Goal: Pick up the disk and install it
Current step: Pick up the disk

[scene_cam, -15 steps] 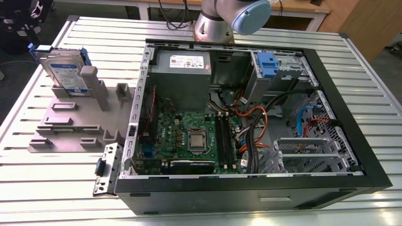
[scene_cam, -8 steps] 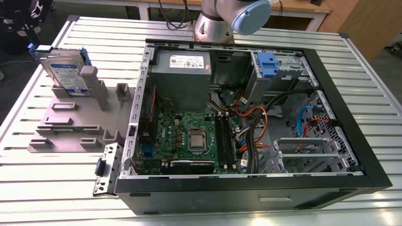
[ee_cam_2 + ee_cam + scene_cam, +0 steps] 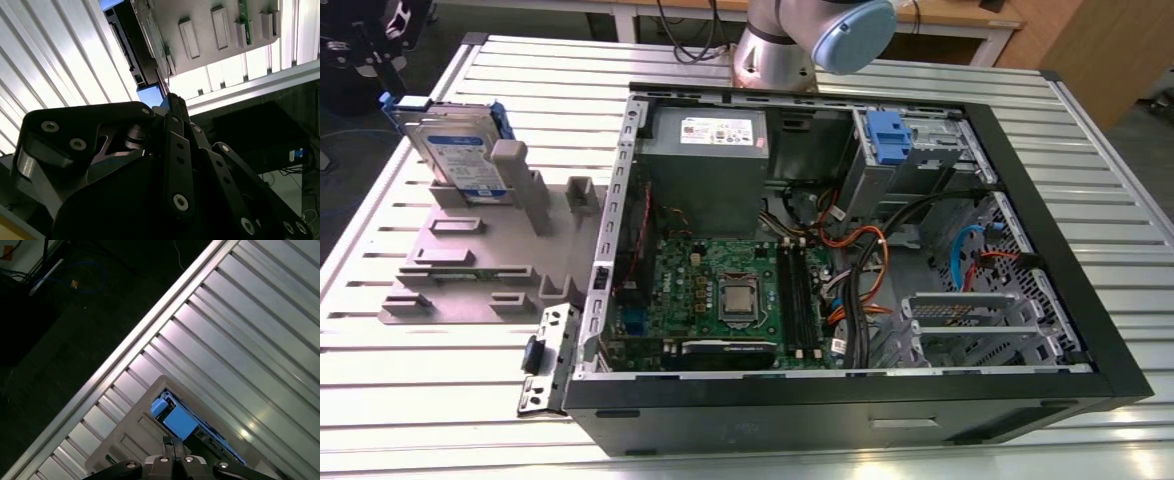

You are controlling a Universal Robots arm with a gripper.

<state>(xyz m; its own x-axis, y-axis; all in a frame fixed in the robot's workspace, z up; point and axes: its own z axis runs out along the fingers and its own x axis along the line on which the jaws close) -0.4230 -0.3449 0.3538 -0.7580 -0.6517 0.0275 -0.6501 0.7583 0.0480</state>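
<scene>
**Gripper poised over the disk in its stand**

In the exterior view the disk (image 3: 460, 150) stands upright on its edge in a grey stand (image 3: 480, 250). It sits on the slatted table (image 3: 1067, 130) at about ten o'clock from the middle of the open computer case (image 3: 854, 400). Its label faces the camera and the blue frame runs round its edges. The disk is outside the case and not yet lifted.

In the first wrist view the gripper (image 3: 172, 442) hangs just above the blue top edge of the disk (image 3: 175, 420). The stand (image 3: 125, 432) lies round the disk. The jaws look drawn together, tips meeting, and hold nothing. The second wrist view agrees: the gripper (image 3: 172, 97) ends close beside the blue edge (image 3: 149, 95), apart from it as far as I can tell.

The step in hand looks like lining up for the pick. To do it well, the jaws would need to part wider than the thin side of the disk before any descent, or the tips would strike the frame. Centring along the top edge should keep the disk from swinging when it leaves the slot. Pressing on the flat faces seems safer than on the plastic frame, which may flex. A straight pull in line with the slot should avoid jamming against the stand's posts.
</scene>
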